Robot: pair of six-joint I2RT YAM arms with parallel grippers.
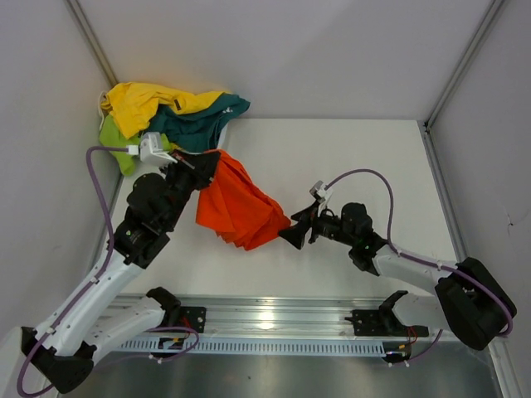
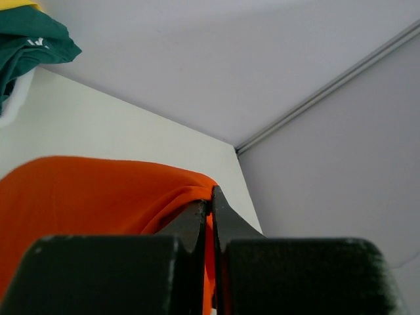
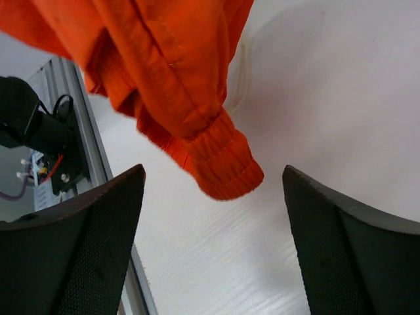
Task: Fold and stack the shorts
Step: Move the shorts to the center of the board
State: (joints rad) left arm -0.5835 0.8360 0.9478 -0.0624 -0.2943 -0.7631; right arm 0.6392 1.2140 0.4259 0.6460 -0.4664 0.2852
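The soft orange fabric shorts [image 1: 241, 207] hang crumpled just beside the heap of yellow, teal and lime-green fabric shorts [image 1: 178, 112]. The left gripper [image 2: 211, 197], nearest that heap, is clamped tight on an upper fold of the orange pair. The right gripper [image 1: 292, 235], beyond the orange pair from the heap, gapes wide and holds nothing, its fingers flanking the gathered elastic hem [image 3: 223, 167]. The cloth looks light, limp and prone to sagging, so that thicker stitched hem seems the firmest place to pinch.

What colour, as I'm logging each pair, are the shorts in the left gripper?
Plain orange; the shorts show best in the top external view.
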